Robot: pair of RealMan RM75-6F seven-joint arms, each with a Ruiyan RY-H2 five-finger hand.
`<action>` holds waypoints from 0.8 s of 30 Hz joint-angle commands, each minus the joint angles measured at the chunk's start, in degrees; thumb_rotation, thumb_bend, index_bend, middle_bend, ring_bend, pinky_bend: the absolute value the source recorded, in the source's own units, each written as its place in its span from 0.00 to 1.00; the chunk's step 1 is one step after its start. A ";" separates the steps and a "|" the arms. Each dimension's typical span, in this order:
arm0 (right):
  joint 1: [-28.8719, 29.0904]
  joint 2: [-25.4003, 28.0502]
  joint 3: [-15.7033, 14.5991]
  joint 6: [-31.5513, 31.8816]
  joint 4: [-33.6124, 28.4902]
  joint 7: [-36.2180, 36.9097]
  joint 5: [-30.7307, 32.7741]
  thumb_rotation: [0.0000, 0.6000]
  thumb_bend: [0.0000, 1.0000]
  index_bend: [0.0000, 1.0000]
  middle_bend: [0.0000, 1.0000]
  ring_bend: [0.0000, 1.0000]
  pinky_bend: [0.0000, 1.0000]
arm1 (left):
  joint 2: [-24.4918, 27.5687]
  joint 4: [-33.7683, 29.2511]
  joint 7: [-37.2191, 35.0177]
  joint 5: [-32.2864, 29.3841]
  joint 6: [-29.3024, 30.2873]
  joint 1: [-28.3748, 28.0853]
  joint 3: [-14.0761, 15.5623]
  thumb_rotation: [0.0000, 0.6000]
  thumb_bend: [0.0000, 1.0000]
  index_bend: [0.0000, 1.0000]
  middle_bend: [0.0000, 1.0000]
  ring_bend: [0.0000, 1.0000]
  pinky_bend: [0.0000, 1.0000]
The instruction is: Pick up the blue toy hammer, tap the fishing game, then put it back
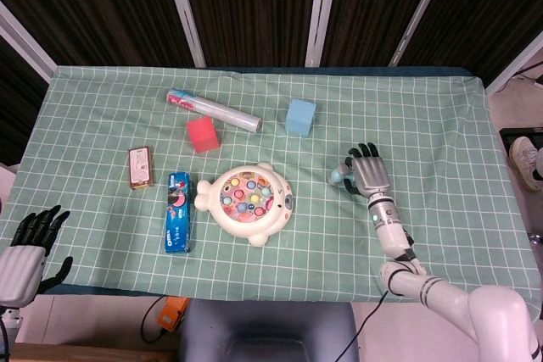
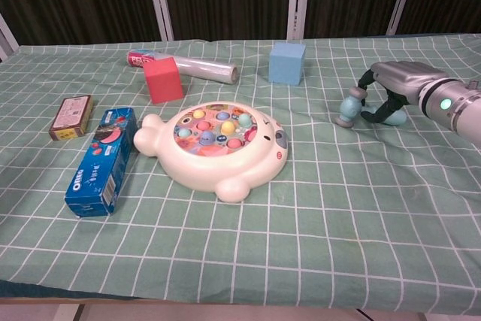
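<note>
The blue toy hammer (image 1: 338, 177) (image 2: 349, 107) lies on the green checked cloth, right of the fishing game, its head pointing left. My right hand (image 1: 371, 174) (image 2: 398, 80) arches over its handle with the fingers curled down around it. The handle's far end shows under the palm. The cream fish-shaped fishing game (image 1: 246, 197) (image 2: 218, 144) sits mid-table with coloured fish on top. Off the table's front left corner hangs my left hand (image 1: 27, 247), fingers apart, holding nothing.
A blue Oreo box (image 1: 177, 211) (image 2: 101, 159) lies left of the game, with a small brown box (image 1: 141, 167) further left. Behind the game stand a red cube (image 1: 203, 135), a blue cube (image 1: 300, 116) and a wrapped roll (image 1: 216, 111).
</note>
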 commanded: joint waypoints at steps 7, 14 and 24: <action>0.00 -0.30 0.16 0.41 0.29 0.36 -0.23 1.00 0.56 0.68 0.36 0.17 0.25 | 0.03 0.04 -0.07 0.06 0.11 0.05 0.01 1.00 0.39 0.00 0.00 0.00 0.05; -0.04 -1.32 -0.06 1.61 1.65 1.16 -1.51 1.00 0.61 0.78 0.44 0.39 0.43 | 0.03 0.01 -0.04 0.06 0.08 0.06 0.04 1.00 0.40 0.00 0.00 0.00 0.05; -0.14 -3.06 -0.14 3.35 4.28 2.88 -3.58 1.00 0.62 0.88 0.58 0.59 0.63 | 0.11 0.04 -0.31 0.15 0.28 0.16 0.05 1.00 0.39 0.00 0.00 0.00 0.05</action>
